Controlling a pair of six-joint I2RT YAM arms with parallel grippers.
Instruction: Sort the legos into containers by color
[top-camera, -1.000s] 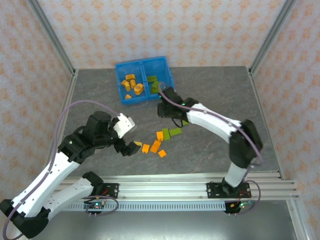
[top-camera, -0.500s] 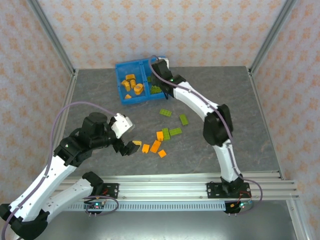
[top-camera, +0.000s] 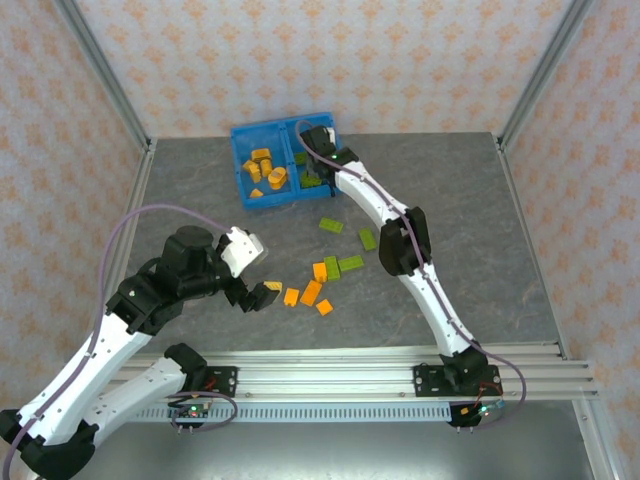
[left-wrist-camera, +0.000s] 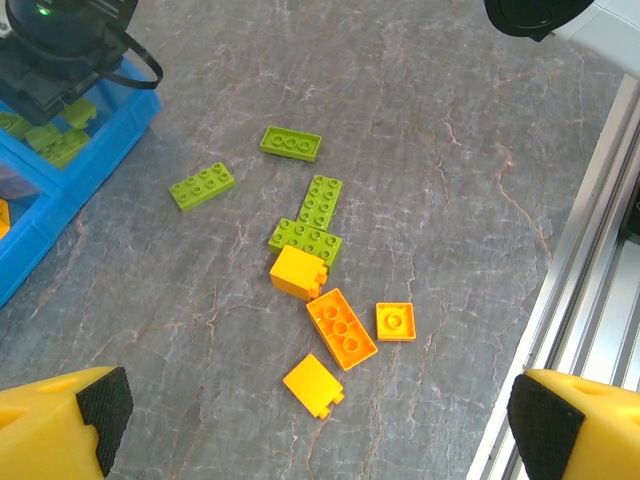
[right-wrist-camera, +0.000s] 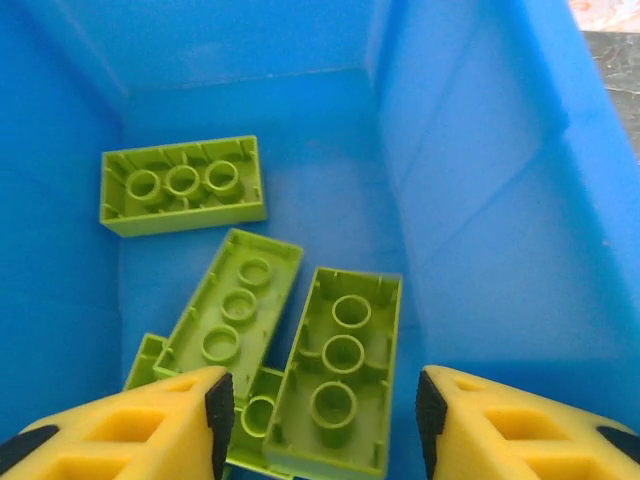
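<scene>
Since a second ago the right arm (top-camera: 400, 235) has swung from the loose pile to the blue bin (top-camera: 243, 138). A green lego (right-wrist-camera: 340, 370) lies underside up on other green ones in the right compartment (right-wrist-camera: 480, 200), directly between the fingers of the right end effector (right-wrist-camera: 322, 412), whose jaws stand partly parted with a gap on either side, gripping nothing. Orange legos (top-camera: 265, 168) sit in the left compartment, and nearer the arms eight loose legos (left-wrist-camera: 342, 328), four green and four orange, lie on the worktop (left-wrist-camera: 450, 150) beneath the left end effector (left-wrist-camera: 320, 415), which hovers wide open and empty.
</scene>
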